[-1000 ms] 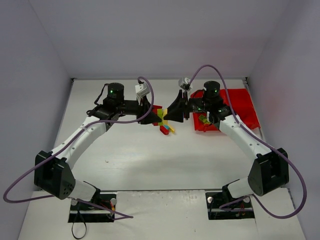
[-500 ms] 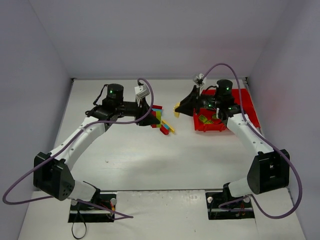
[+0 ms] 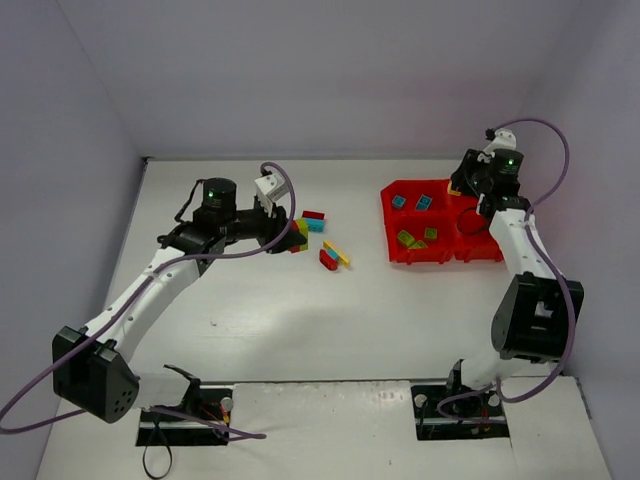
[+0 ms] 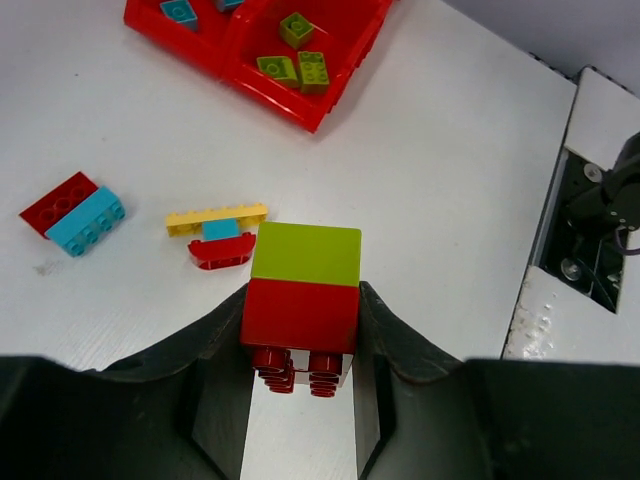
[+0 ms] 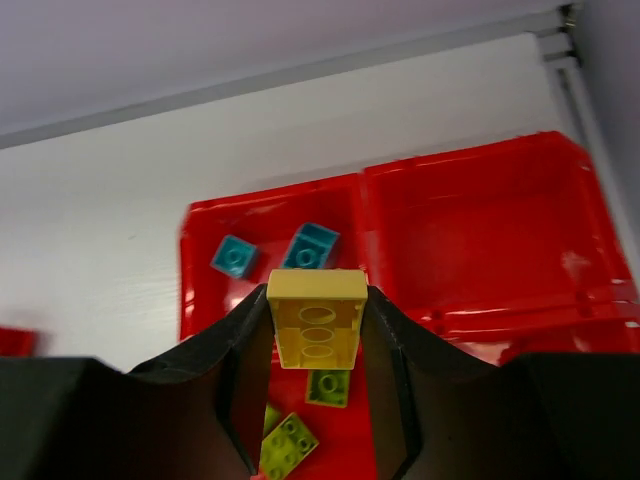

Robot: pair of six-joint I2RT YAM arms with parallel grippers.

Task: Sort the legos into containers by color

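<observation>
From above, the left end effector [image 3: 290, 233] hangs by the loose bricks [image 3: 332, 256], and the right end effector [image 3: 459, 187] is over the tray's [image 3: 440, 258] far side. Left wrist: it is clamped on a red-green stack [image 4: 304, 285]. Right wrist: it pinches a yellow brick [image 5: 318, 320], which I judge is due for release once it is over the bare right compartment [image 5: 480, 240].

Left gripper [image 4: 303, 305] clamped — right gripper [image 5: 318, 310] clamped, arm outstretched.

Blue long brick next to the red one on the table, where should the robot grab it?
Probably by its two short ends, coming straight down from above. The cyan brick lies on its side with its studs facing sideways, and one long side sits tight against the red brick, so there is likely no gap to slip into on that side. Both short ends look free.
</observation>
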